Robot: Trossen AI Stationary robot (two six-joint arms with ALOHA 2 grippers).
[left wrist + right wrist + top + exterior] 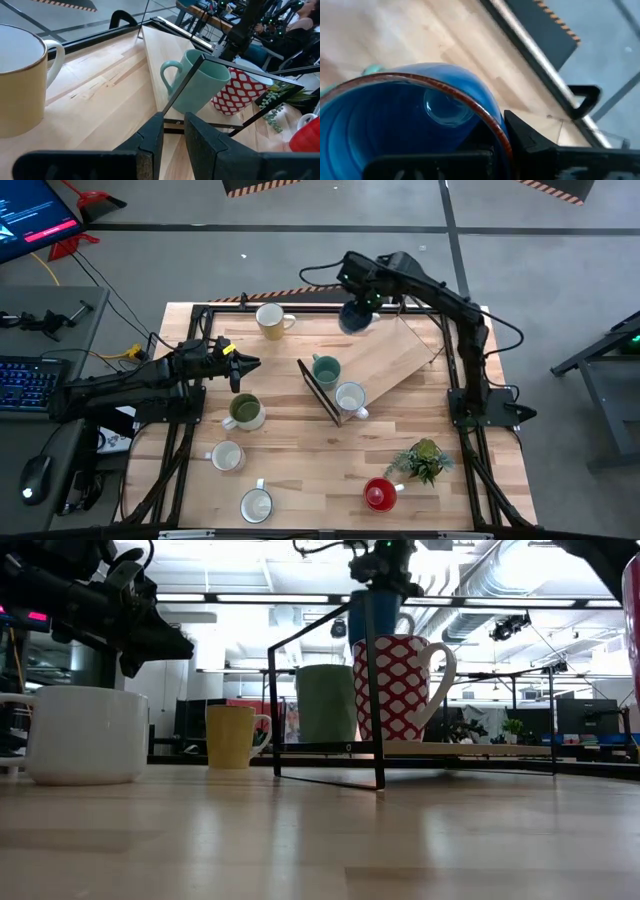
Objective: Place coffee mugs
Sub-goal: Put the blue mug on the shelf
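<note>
The right gripper (358, 308), pinching the blue mug (354, 317) by its rim, hangs over the shelf's (390, 360) far end (likely for set-down beside the teal mug (325, 369)), while the left gripper (252, 364) waits slightly parted, empty.

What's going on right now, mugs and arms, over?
Right tool shut on blue mug, above wooden shelf. Left tool empty, waiting near olive mug. Teal mug and patterned mug already on shelf.

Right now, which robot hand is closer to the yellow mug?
The left. The left gripper hangs just beside the yellow mug, holding nothing. The right gripper is farther along the table's back edge, gripping the blue mug.
</note>
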